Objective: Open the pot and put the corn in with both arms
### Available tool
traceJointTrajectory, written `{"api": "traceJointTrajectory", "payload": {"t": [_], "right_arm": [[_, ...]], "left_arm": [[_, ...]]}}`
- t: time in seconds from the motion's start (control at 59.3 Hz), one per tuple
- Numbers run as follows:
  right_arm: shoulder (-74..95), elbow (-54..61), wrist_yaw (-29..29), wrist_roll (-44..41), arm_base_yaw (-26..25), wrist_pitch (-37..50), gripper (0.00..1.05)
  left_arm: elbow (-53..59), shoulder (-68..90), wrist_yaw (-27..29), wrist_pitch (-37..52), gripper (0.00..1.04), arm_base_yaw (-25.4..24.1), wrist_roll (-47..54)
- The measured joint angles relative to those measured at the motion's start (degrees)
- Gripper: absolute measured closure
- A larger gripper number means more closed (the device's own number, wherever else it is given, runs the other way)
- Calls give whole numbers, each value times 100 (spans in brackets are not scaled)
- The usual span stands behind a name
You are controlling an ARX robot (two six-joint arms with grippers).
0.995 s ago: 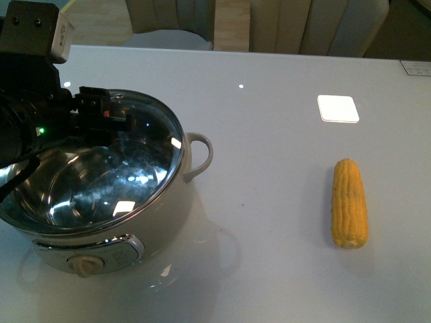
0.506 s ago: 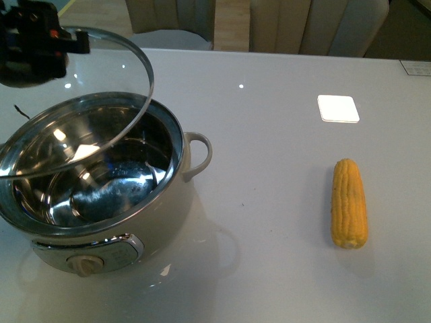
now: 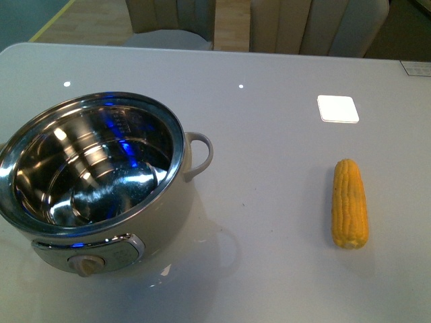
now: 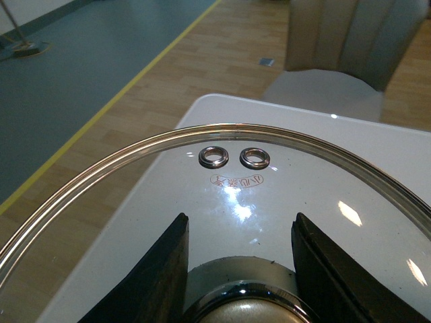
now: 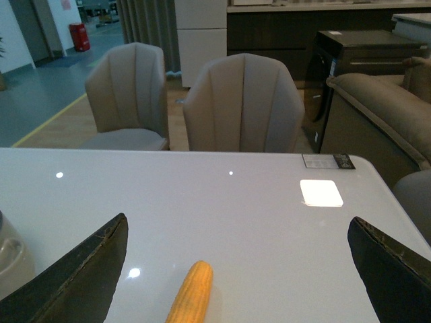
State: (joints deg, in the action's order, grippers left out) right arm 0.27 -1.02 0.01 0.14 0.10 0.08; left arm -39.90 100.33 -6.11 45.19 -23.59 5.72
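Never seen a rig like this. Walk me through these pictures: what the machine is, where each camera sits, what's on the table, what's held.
This is a two-armed robot at a white table. The front view looks out from its body; neither arm shows there. It shows an open cream pot, empty inside, and a corn cob lying to its right. The other two pictures come from cameras on the wrists. The left gripper holds the pot's glass lid by its knob, off the pot. The right gripper is open and empty, with the corn on the table ahead of it.
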Motion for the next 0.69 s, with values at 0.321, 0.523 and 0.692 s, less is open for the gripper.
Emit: {"api": "traceJointTrajectory", "payload": {"t": [0.321,0.523,0.692], "right_arm": [[0,0,0,0,0,0,9],[0,0,0,0,0,0,9],[0,0,0,0,0,0,9]], "left_arm": [[-133,1805,-184,1196,64,-745,140],[-551,2719,-275,1504,64,-866,118],[-966,3311,-332,1685,64,-866,146]]}}
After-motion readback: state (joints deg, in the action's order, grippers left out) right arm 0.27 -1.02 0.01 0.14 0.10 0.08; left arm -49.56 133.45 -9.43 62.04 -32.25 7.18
